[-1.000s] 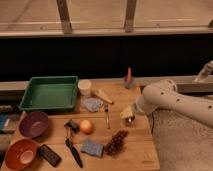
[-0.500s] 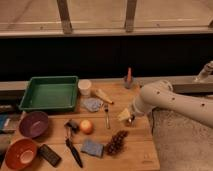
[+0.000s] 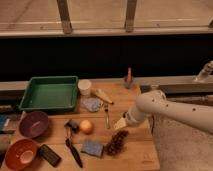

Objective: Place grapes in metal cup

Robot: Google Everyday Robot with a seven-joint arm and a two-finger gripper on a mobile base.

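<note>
since half a second ago the white arm (image 3: 165, 107) has eased its gripper (image 3: 120, 124) slightly lower; it now hangs close over the tapered bunch of dark reddish-purple grapes (image 3: 116, 143) near the front edge of the wooden table (image 3: 142, 154), and whether it is open or closed cannot be told. to grasp well it should probably descend on the bunch's thick middle, clear of the blue sponge (image 3: 92, 147) just beside it, then carry to what looks like the small grey metal cup (image 3: 128, 83) at the rear edge, where something reddish stands. no brand, label or writing is readable.
</note>
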